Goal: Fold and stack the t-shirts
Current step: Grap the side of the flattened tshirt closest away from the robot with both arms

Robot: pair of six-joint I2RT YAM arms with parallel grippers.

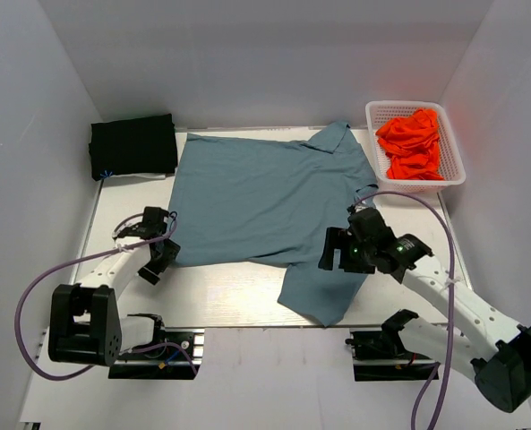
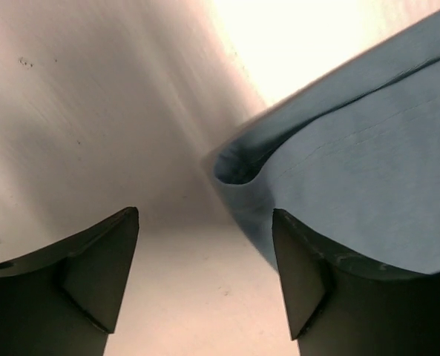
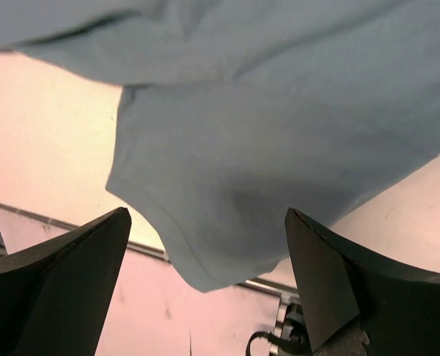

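Left gripper (image 1: 158, 240): Open, its two dark fingers (image 2: 93, 274) spread wide and low over the table, nothing clamped between them.
Left gripper's target: The near-left hem corner of the slate-blue t-shirt (image 2: 368, 185) lies at the inner face of one finger, the cloth edge curled up slightly; the wrist view does not show whether finger and cloth touch.
Right gripper (image 1: 335, 249): Open, jaws fully apart, hovering above the shirt's near sleeve (image 3: 205, 230) without holding it.
Sleeve: It runs out from the shirt body toward the table's near edge, its rounded cuff end lying flat close to that edge (image 1: 317, 291).
Slate-blue t-shirt, overall (image 1: 265, 197): Spread flat across the middle of the table, hem toward the left arm, collar end toward the far right near the basket. The cloth lies mostly smooth.
Black t-shirt (image 1: 133, 145): Folded into a neat rectangle at the far-left corner, well apart from both grippers, just beside the blue shirt's far-left corner.
Orange-red t-shirts (image 1: 411, 143): Bunched, unfolded, inside the white lattice basket (image 1: 373, 113) at the far-right corner.
Table (image 1: 229, 296): Pale wood-grain surface, white walls on three sides.
Arms: Both reach in from the near edge, purple cables (image 1: 23, 305) looping beside each one.
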